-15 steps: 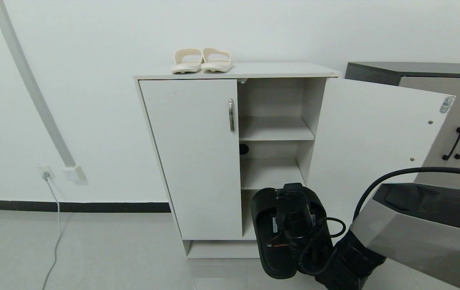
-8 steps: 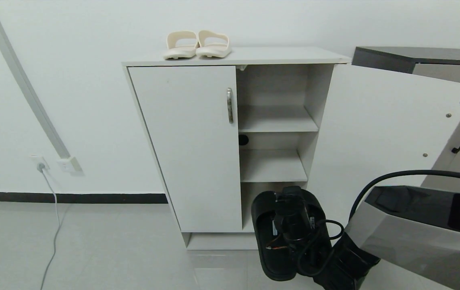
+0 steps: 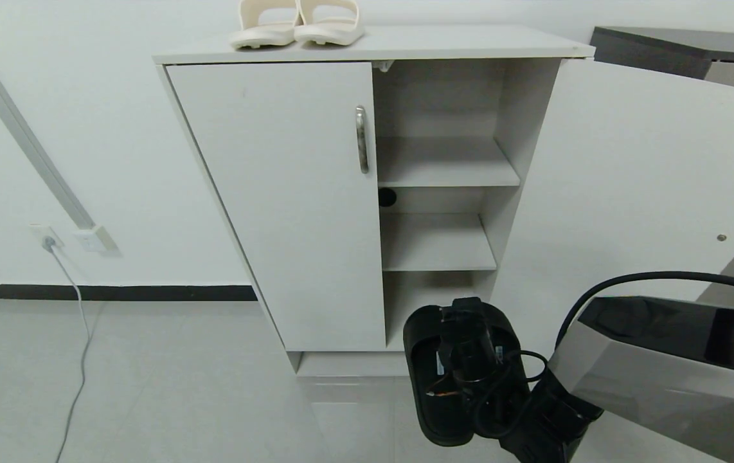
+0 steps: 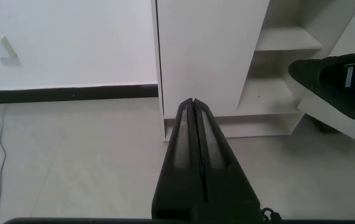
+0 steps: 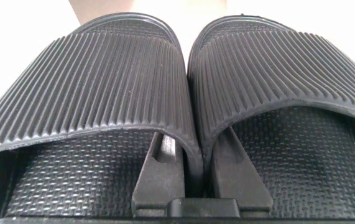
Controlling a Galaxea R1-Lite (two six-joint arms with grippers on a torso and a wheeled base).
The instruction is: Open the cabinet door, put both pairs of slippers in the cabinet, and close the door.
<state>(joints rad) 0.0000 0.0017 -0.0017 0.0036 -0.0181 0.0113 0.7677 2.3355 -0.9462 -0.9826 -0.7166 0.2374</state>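
A white cabinet (image 3: 277, 193) stands against the wall with its right door (image 3: 624, 193) swung open and its left door shut. Three bare shelves (image 3: 434, 247) show inside. A cream pair of slippers (image 3: 296, 22) rests on the cabinet top. My right gripper (image 3: 463, 321) is shut on the black pair of slippers (image 3: 428, 379), one finger under each strap (image 5: 158, 168), and holds them in the air just in front of the bottom compartment. My left gripper (image 4: 193, 109) is shut with nothing in it, low over the floor facing the cabinet, and the black slippers (image 4: 339, 78) hang beside it.
A grey cabinet (image 3: 682, 48) with a dark top stands behind the open door. A wall socket (image 3: 45, 238) with a cable (image 3: 78, 334) running down to the floor sits left of the white cabinet. Open tiled floor (image 3: 148, 399) lies in front.
The camera has moved closer to the cabinet, so the cabinet looks bigger and the cream slippers sit at the picture's top edge. The black slippers stay in the right gripper.
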